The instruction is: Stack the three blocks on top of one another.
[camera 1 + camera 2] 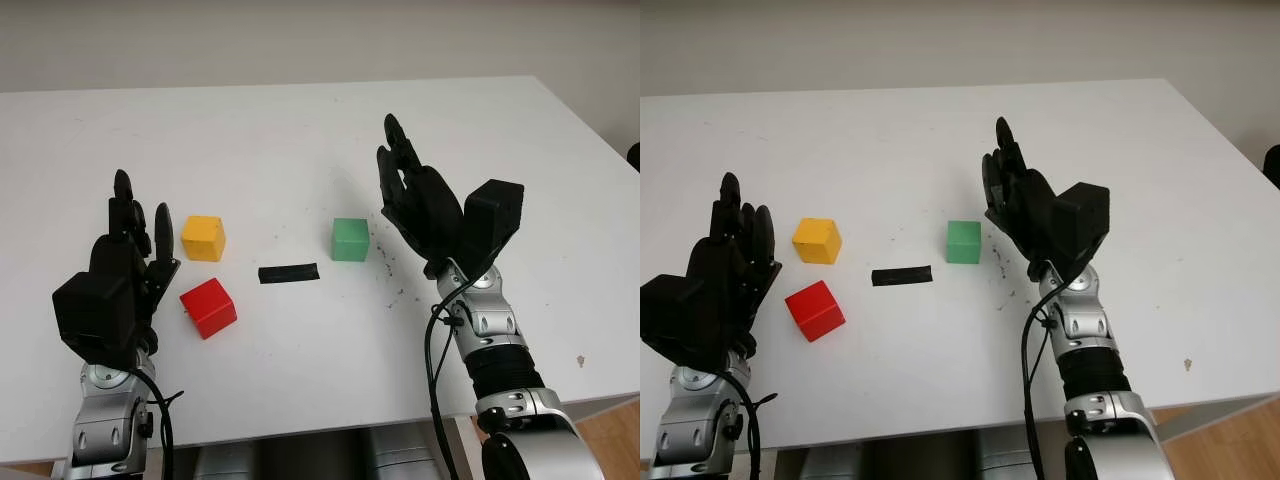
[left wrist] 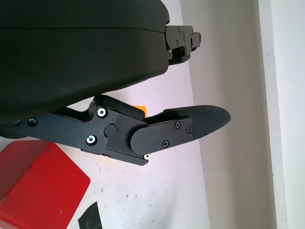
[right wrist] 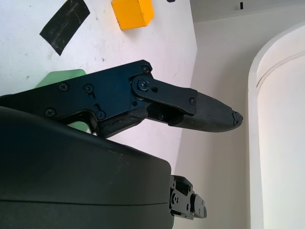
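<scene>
Three blocks sit apart on the white table (image 1: 300, 140). The yellow block (image 1: 203, 238) is at the left, the red block (image 1: 208, 307) just in front of it, and the green block (image 1: 350, 240) right of centre. My left hand (image 1: 135, 240) is open, raised just left of the red and yellow blocks. My right hand (image 1: 405, 185) is open, held above the table just right of the green block. The right wrist view has the green block (image 3: 59, 78) partly behind the fingers (image 3: 209, 112) and the yellow block (image 3: 132, 13) beyond. The red block (image 2: 40, 183) lies close in the left wrist view.
A black strip of tape (image 1: 289, 273) lies flat between the red and green blocks. Small dark specks mark the table near the right hand. The table's front edge runs beneath both forearms.
</scene>
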Robot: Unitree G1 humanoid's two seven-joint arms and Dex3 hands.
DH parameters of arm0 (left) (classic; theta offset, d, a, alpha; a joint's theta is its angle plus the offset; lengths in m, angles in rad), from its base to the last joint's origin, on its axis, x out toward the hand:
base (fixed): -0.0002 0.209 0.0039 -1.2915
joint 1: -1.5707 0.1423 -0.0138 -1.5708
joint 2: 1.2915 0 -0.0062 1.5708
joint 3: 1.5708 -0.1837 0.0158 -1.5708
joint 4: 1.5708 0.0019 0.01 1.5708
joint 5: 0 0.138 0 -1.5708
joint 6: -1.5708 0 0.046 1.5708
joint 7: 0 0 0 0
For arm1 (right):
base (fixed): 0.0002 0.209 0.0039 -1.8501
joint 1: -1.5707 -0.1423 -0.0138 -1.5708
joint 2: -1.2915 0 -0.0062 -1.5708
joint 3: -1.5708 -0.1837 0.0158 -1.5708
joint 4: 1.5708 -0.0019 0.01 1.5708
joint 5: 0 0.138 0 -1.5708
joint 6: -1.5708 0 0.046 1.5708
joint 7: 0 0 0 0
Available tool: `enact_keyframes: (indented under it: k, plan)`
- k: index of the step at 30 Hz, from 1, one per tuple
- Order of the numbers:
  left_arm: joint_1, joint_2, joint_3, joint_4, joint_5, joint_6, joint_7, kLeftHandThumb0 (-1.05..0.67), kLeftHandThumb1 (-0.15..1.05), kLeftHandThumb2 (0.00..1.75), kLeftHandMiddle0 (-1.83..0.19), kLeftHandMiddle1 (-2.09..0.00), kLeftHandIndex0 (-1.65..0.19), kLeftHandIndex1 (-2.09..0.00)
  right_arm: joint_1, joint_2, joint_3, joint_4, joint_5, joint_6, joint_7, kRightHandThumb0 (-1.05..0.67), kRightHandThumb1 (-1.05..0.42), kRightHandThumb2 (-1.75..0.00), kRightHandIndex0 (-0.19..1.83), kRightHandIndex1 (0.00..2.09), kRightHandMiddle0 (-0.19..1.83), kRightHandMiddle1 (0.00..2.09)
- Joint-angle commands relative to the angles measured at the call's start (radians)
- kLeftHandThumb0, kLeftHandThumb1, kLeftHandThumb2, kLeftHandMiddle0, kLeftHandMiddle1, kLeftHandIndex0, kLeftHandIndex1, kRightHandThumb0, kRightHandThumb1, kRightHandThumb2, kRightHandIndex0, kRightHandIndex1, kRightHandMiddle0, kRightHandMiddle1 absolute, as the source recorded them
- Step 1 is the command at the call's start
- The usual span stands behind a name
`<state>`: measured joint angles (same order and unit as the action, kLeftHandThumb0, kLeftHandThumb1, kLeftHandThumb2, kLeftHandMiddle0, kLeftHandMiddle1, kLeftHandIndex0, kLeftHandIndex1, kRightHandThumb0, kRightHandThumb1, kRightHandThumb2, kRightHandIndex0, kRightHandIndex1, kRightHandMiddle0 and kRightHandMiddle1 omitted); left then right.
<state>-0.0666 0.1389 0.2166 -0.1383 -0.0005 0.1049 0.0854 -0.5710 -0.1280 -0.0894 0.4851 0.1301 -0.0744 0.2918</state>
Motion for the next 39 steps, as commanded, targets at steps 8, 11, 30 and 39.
enact_keyframes:
  k: [8, 11, 30, 39]
  plan:
    - [-0.011, -0.008, 0.005, -0.016, -0.001, -0.014, 0.013, -0.67, 1.05, 0.57, 0.08, -0.06, 0.07, -0.06, 0.005, -0.004, 0.001, -0.008, 0.000, 0.005, 0.000, -0.71, -1.05, -0.70, -0.19, 0.00, -0.19, 0.00]
    - [-0.012, -0.007, 0.004, -0.020, 0.028, -0.034, 0.042, -0.65, 1.05, 0.57, 0.03, -0.08, 0.03, -0.08, 0.004, -0.003, -0.001, -0.002, 0.001, 0.002, -0.002, -0.72, -1.05, -0.70, -0.19, 0.00, -0.19, 0.00]
    - [0.277, 0.220, -0.081, -0.706, 0.574, 0.446, -0.338, -0.79, 1.05, 0.22, -0.20, -0.05, -0.32, -0.19, 0.001, -0.023, -0.001, -0.009, -0.011, -0.034, -0.014, -0.78, -1.05, -0.72, -0.19, 0.00, -0.19, 0.00]
    - [0.352, 0.237, -0.168, -0.764, 0.725, 0.498, -0.452, -0.85, 1.05, 0.20, -0.06, -0.03, -0.33, -0.12, 0.000, -0.028, -0.003, -0.013, -0.008, -0.033, -0.022, -0.77, -1.05, -0.70, -0.19, 0.00, -0.19, 0.00]
